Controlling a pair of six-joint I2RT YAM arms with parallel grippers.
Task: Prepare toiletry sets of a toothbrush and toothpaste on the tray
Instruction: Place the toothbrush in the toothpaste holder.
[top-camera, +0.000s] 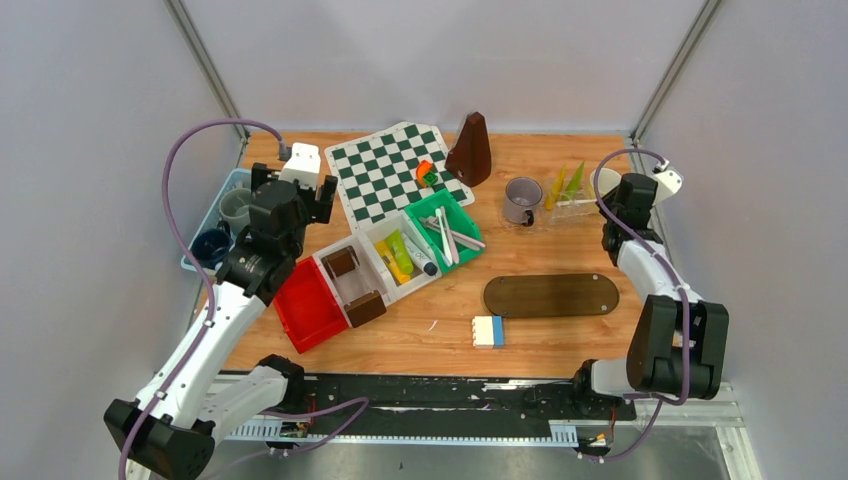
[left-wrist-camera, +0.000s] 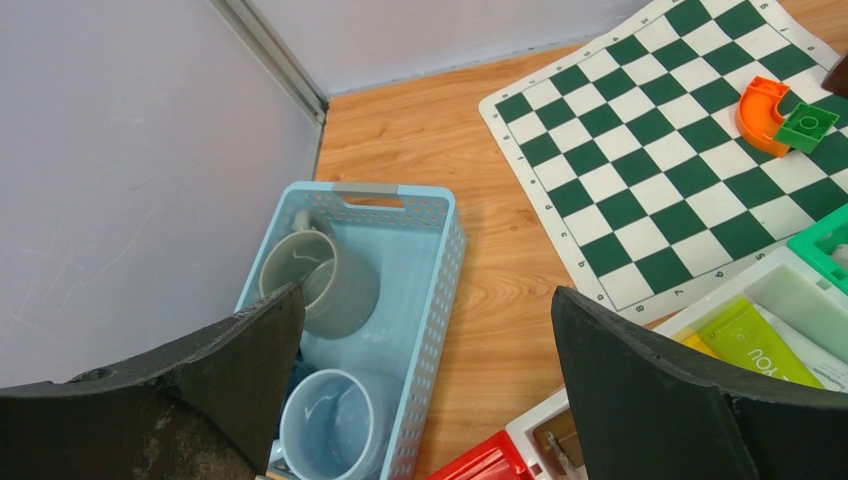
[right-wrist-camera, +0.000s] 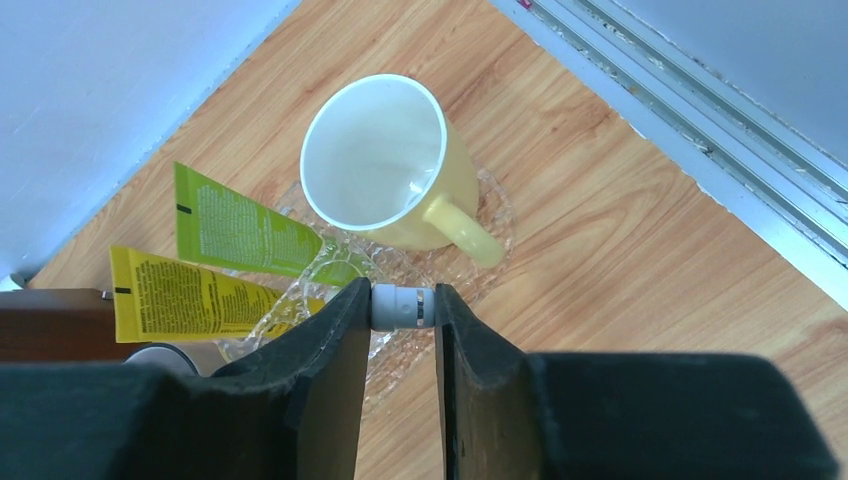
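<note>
My right gripper (right-wrist-camera: 402, 305) is opening around the end of a slim whitish toothbrush (right-wrist-camera: 400, 307), seen end-on, just in front of a pale yellow mug (right-wrist-camera: 385, 165). The mug stands on a clear glass tray (right-wrist-camera: 490, 200) with a green tube (right-wrist-camera: 240, 230) and a yellow tube (right-wrist-camera: 190, 295). In the top view this gripper (top-camera: 607, 200) is at the far right, and a grey mug (top-camera: 522, 200) stands left of the tubes. My left gripper (left-wrist-camera: 428, 300) is open and empty above a light blue basket (left-wrist-camera: 440, 270) holding a grey-green mug (left-wrist-camera: 320, 280), a light blue mug (left-wrist-camera: 330, 425) and a dark blue mug (top-camera: 211, 245).
A chessboard (top-camera: 385, 170) and a brown pyramid (top-camera: 470, 150) lie at the back. Bins sit mid-table: red (top-camera: 308, 305), white with brown blocks (top-camera: 352, 275), white with tubes (top-camera: 405, 255), green with toothbrushes (top-camera: 445, 230). A dark oval tray (top-camera: 551, 295) and a white-blue block (top-camera: 488, 331) lie in front.
</note>
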